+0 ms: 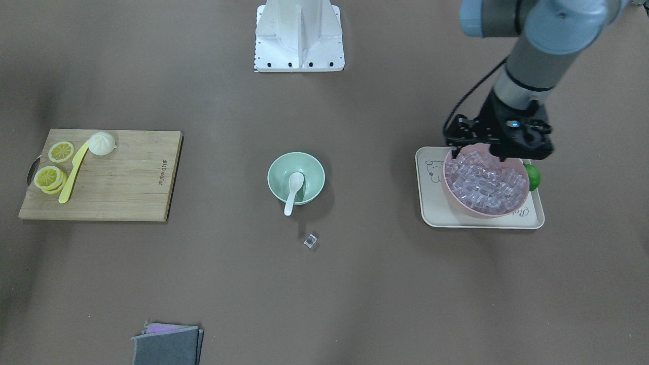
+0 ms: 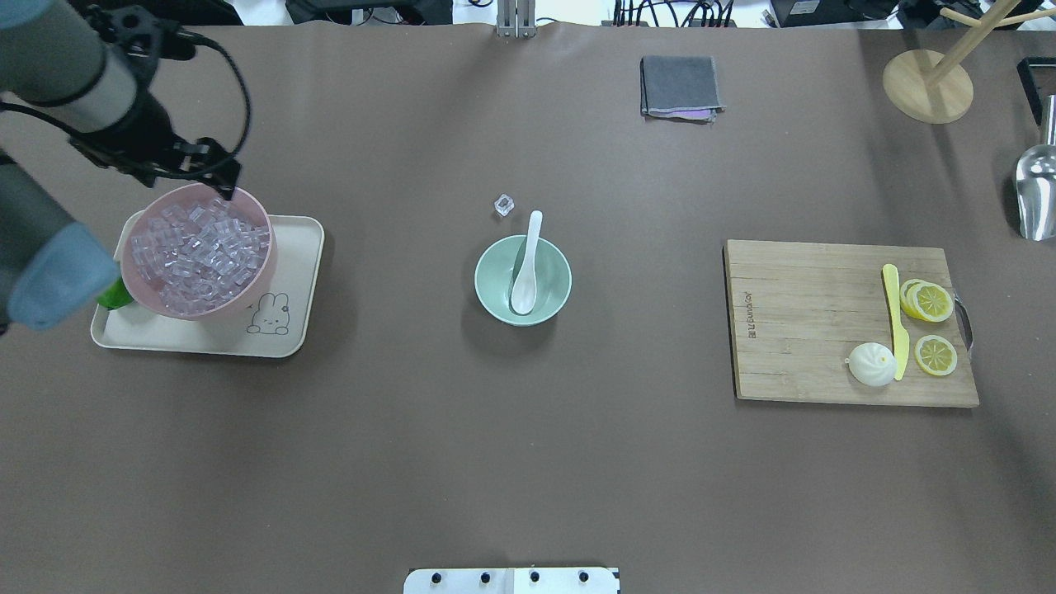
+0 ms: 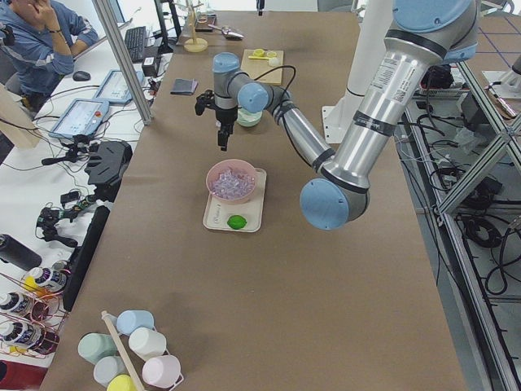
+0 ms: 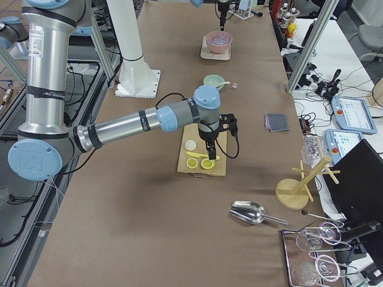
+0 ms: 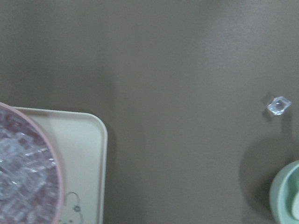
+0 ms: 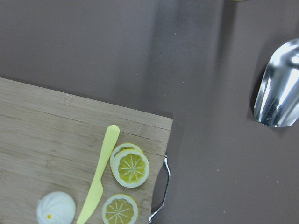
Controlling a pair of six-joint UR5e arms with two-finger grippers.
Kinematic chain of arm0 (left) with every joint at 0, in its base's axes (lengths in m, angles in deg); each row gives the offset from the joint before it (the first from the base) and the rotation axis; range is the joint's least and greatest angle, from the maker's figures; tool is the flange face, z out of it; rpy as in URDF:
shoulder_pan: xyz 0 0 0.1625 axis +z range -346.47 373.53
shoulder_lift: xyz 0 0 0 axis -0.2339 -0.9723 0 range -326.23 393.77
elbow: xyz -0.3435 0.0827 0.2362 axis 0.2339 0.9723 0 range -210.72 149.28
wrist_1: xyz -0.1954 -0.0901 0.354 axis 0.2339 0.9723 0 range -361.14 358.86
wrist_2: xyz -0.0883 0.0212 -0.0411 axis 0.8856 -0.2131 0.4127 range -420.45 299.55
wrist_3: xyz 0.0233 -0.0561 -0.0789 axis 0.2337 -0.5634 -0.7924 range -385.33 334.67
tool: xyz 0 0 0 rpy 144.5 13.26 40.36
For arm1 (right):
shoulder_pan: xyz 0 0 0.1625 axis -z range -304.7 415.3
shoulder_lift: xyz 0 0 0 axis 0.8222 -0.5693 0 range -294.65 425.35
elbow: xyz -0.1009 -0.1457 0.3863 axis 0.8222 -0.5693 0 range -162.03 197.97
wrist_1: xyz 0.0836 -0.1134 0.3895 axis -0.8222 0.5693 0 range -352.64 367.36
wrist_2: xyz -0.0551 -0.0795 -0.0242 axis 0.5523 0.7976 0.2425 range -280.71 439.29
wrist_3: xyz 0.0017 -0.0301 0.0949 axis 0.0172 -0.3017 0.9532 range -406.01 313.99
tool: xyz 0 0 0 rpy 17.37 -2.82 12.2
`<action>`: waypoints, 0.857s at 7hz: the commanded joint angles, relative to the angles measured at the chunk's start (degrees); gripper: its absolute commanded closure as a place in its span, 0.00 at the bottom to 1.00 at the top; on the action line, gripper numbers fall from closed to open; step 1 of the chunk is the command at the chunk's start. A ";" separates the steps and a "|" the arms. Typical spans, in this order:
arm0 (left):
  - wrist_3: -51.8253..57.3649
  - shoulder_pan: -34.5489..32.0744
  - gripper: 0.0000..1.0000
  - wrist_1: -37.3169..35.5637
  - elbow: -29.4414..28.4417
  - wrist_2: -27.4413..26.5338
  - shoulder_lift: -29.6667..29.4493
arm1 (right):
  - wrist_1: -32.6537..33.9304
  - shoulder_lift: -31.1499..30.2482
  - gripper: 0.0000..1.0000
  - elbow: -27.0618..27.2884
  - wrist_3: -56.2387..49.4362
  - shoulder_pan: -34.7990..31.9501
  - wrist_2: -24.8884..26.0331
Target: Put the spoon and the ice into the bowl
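The white spoon [image 1: 294, 190] lies in the mint-green bowl [image 1: 280, 170] at the table's middle, scoop inside and handle over the rim; both show in the overhead view, spoon [image 2: 526, 266] and bowl [image 2: 493, 290]. One loose ice cube [image 1: 310, 241] lies on the table beside the bowl, also in the left wrist view [image 5: 278, 105]. Several ice cubes [image 1: 484, 178] fill a pink bowl [image 2: 262, 247] on a cream tray [image 1: 431, 205]. My left gripper [image 1: 476, 151] hovers over that bowl's rim, jaws apart and empty. My right gripper [image 4: 210, 146] hangs above the cutting board, empty; I cannot tell whether it is open or closed.
A wooden cutting board [image 2: 808, 322] holds lemon slices [image 2: 931, 302], a yellow knife [image 2: 895, 318] and a white bun [image 2: 871, 364]. A lime [image 1: 532, 176] sits on the tray. A grey cloth [image 2: 680, 97], a metal scoop [image 2: 1038, 194] and a wooden stand [image 2: 927, 84] stand at the far edge.
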State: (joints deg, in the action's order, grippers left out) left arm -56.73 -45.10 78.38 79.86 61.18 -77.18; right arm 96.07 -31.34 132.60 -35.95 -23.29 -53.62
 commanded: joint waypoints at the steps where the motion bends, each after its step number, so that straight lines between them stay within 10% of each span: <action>1: 25.56 -13.20 0.02 0.02 0.00 3.69 11.32 | 3.29 0.01 0.00 -0.20 -6.78 -2.87 -0.07; 6: 51.53 -30.57 0.02 2.72 -6.52 7.22 26.65 | 6.03 -0.78 0.00 -0.81 -12.52 -4.90 -0.07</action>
State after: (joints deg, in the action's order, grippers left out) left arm -6.17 -74.41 79.43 73.76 68.21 -53.15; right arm 102.11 -31.89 132.11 -48.23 -28.11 -53.69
